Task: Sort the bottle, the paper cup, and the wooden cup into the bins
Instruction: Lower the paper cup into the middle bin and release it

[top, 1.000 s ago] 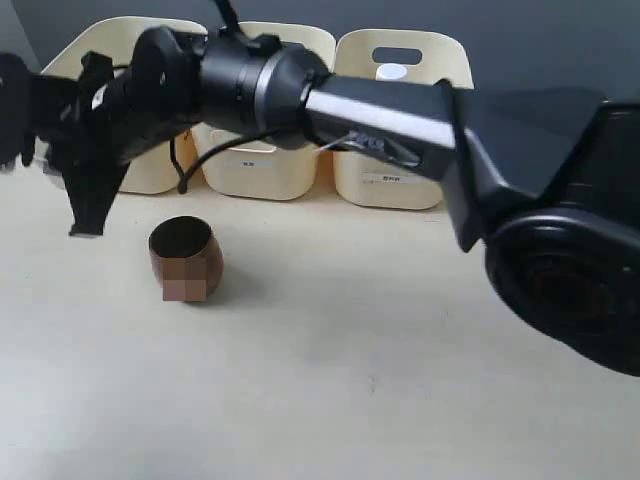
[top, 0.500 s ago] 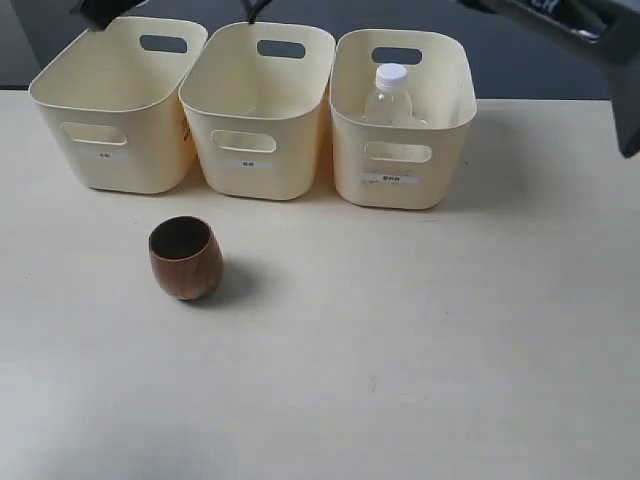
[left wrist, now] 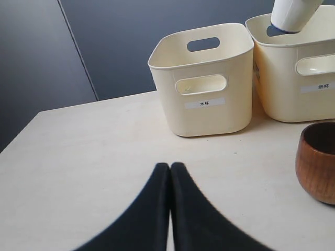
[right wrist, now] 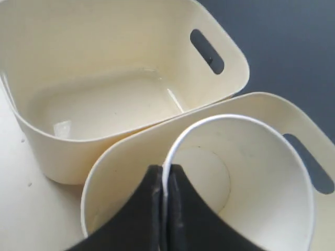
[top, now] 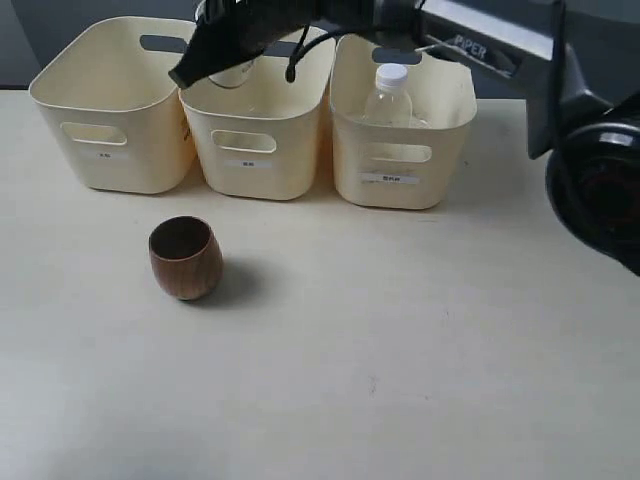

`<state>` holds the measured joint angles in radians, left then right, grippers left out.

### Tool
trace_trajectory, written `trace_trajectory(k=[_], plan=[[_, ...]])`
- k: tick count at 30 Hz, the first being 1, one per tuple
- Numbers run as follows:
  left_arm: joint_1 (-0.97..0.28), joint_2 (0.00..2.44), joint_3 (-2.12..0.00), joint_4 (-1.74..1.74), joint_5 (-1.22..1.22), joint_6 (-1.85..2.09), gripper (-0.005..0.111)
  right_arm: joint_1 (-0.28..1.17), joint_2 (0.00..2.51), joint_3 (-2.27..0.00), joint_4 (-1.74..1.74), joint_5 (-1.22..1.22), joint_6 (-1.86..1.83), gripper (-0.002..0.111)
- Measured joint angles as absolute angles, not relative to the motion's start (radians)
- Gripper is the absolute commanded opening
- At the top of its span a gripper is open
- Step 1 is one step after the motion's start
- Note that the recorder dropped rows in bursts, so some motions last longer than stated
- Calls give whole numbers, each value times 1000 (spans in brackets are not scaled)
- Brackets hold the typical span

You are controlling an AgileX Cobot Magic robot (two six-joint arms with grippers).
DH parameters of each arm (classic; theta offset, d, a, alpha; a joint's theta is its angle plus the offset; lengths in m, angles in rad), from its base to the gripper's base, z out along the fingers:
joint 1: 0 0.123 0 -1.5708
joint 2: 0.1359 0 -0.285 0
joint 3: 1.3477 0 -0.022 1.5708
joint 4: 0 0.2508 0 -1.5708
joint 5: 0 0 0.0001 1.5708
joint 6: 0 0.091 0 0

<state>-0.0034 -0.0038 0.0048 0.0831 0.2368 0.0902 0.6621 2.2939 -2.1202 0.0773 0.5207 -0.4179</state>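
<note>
The squat brown wood-grain wooden cup point(top: 185, 258) stands upright on the pale beige table point(top: 400, 350), nearest the exterior camera, alone in front of the gap between the left and middle tubs and well apart from both. In the left wrist view the same cup point(left wrist: 318, 162) sits at the right edge, well away from the black left gripper point(left wrist: 170, 170), whose two fingers are pressed together with nothing between them, low over the table.

Behind the cup, three cream plastic bins point(top: 258, 110) with oval handle cut-outs stand in a row, their sides touching or nearly so. The left one point(top: 115, 105) shows nothing inside. The right one point(top: 400, 120) holds the small clear plastic bottle point(top: 388, 95) with a white screw cap, upright.

Over the middle bin, the right arm point(top: 470, 45) reaches across from the right. Its black right gripper point(right wrist: 163, 180) is clamped on the rolled rim of the plain white paper cup point(right wrist: 246, 183), one finger inside the wall and one outside; the cup point(left wrist: 293, 13) hangs tilted above that bin's opening.
</note>
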Motion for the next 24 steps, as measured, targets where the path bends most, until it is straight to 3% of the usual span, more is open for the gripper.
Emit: trace_trajectory(k=[24], plan=[[-3,-4,5,83,237,90,0,654,2369,-2120,-78,524,-193,-1]])
